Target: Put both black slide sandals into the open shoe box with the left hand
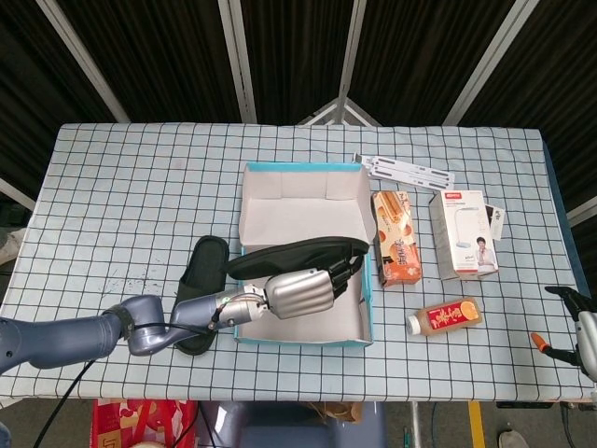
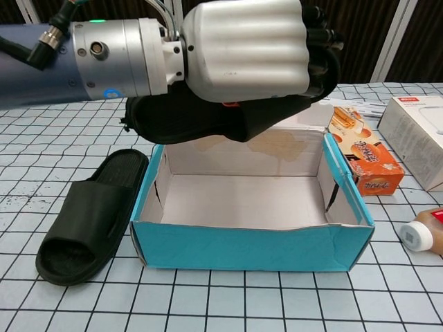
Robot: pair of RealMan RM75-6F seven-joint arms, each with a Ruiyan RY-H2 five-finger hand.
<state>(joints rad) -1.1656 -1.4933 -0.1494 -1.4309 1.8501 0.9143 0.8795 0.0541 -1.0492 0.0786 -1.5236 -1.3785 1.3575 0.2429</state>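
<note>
My left hand (image 1: 300, 291) (image 2: 242, 52) grips one black slide sandal (image 1: 298, 253) (image 2: 208, 121) and holds it above the open shoe box (image 1: 303, 334) (image 2: 249, 245), over the box's inside. The box is teal outside and pale inside, and nothing lies on its floor. The other black sandal (image 1: 201, 291) (image 2: 90, 218) lies flat on the table against the box's left wall. My right hand (image 1: 580, 338) shows only at the far right edge of the head view, near the table's front corner; its fingers look apart with nothing in them.
Right of the box lie an orange snack carton (image 1: 395, 250) (image 2: 363, 159), a white lamp box (image 1: 463, 233) (image 2: 419, 135), an orange drink bottle (image 1: 446, 316) (image 2: 426, 232) on its side, and a white strip (image 1: 407, 169) further back. The checked cloth (image 1: 131, 187) covers the table.
</note>
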